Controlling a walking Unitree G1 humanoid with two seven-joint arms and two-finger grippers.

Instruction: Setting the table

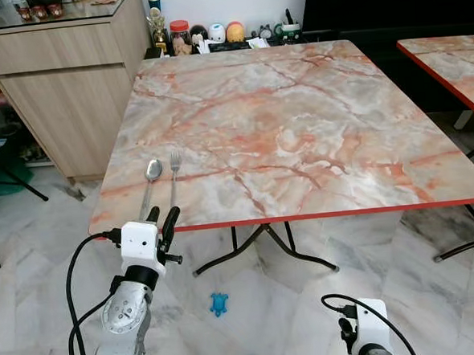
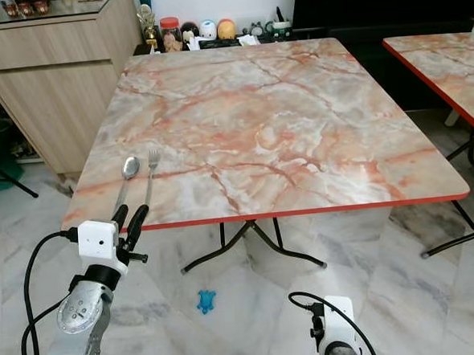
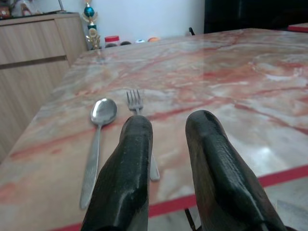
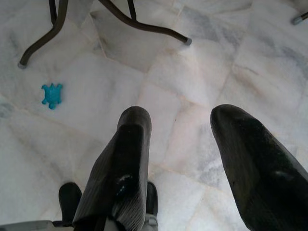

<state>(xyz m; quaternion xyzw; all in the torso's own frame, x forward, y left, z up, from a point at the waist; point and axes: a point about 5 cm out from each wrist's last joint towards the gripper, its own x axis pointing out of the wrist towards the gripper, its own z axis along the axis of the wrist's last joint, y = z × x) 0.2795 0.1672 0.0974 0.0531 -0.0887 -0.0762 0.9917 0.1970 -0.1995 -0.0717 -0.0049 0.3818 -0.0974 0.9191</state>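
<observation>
Two pieces of cutlery lie side by side on the marble surface point(image 1: 314, 124), near its red front edge at the robot's left: a spoon point(image 1: 151, 180) and, just beside it toward the middle of the surface, a fork point(image 1: 173, 175). The left claw point(image 1: 162, 222) hovers at that edge, just short of the handles, fingers point(image 3: 130, 159) spread and holding nothing. The right claw point(image 4: 180, 144) hangs low before the surface, spread over the floor point(image 4: 240, 57), where a small blue toy point(image 4: 51, 95) lies.
</observation>
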